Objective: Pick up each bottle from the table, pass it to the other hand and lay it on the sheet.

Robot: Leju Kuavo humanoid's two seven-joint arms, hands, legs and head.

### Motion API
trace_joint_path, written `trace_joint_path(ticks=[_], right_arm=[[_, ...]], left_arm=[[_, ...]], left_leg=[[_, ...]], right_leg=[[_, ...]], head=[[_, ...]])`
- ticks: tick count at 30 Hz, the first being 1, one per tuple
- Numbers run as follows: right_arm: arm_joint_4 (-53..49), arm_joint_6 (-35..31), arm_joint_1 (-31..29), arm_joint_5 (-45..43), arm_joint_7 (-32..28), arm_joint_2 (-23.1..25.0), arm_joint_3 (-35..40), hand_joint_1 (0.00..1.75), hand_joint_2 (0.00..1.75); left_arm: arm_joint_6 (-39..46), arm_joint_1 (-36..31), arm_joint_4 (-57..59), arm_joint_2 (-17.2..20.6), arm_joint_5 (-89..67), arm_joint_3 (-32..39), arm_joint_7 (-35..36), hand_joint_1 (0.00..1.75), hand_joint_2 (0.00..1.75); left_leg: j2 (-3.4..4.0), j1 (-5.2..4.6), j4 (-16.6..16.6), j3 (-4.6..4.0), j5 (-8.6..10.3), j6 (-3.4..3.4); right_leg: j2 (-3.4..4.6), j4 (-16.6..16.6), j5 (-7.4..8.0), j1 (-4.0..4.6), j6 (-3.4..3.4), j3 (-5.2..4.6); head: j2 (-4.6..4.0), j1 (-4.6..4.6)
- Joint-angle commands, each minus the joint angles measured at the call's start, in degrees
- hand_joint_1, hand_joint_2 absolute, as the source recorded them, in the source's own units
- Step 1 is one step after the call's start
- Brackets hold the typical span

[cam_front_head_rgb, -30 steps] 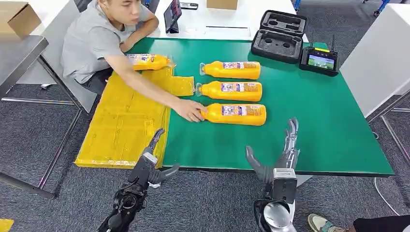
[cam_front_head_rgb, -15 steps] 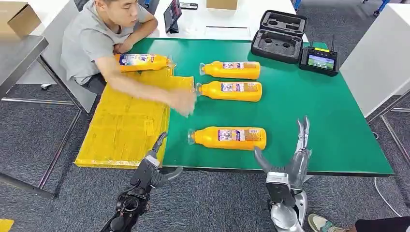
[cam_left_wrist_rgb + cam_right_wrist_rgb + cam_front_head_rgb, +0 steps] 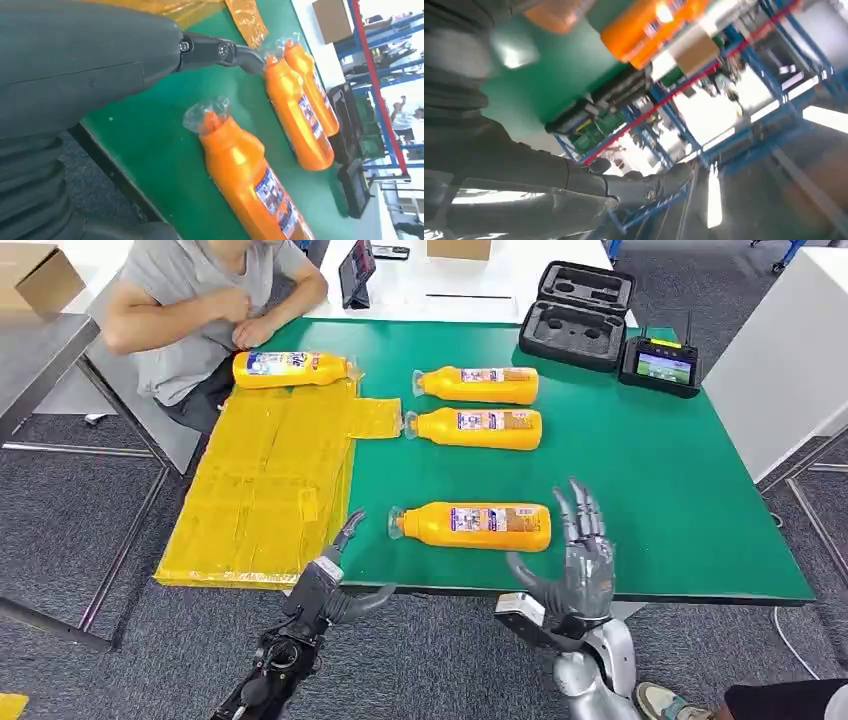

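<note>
Near table front edge: one bottle lying flat, right hand beside it, fingers spread, empty; left hand spread, empty.

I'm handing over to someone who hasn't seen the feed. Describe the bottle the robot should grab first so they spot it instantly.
Start at the green table and go to its near edge, where the right hand hangs open. The target bottle lies on its side just left of that hand. Unlike the two bottles paired farther back, it lies alone.
</note>
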Motion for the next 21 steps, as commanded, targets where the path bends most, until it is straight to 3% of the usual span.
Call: trace_joint_path(ticks=[1,18,21], right_arm=[[24.2,4.0,-14.7,1.5,0.4,-5.1,-2.2,0.0,1.75],[24.3,3.4,-14.3,1.6,0.2,-4.7,-2.2,0.0,1.75],[29.1,4.1,-17.4,2.9,1.5,-6.1,-2.0,0.0,1.75]], left_arm=[[-0.5,-3.7,3.7,0.4,0.3,-3.0,-0.9,0.0,1.75],[-0.5,-3.6,3.8,0.4,0.3,-3.0,-0.9,0.0,1.75],[-0.6,-4.0,3.4,0.2,0.6,-3.3,-1.1,0.0,1.75]], left_leg=[[0.24,0.03,0.0,0.14,-0.05,-0.05],[0.09,0.04,0.1,0.1,-0.06,-0.07],[0.15,0.07,0.2,0.16,-0.12,-0.09]], right_leg=[[0.2,0.0,0.03,0.05,-0.08,0.08],[0.05,0.0,-0.01,0.06,-0.08,0.08],[0.1,0.1,-0.05,0.08,-0.12,0.14]], head=[[0.0,-0.02],[0.0,0.0],[0.0,0.0]])
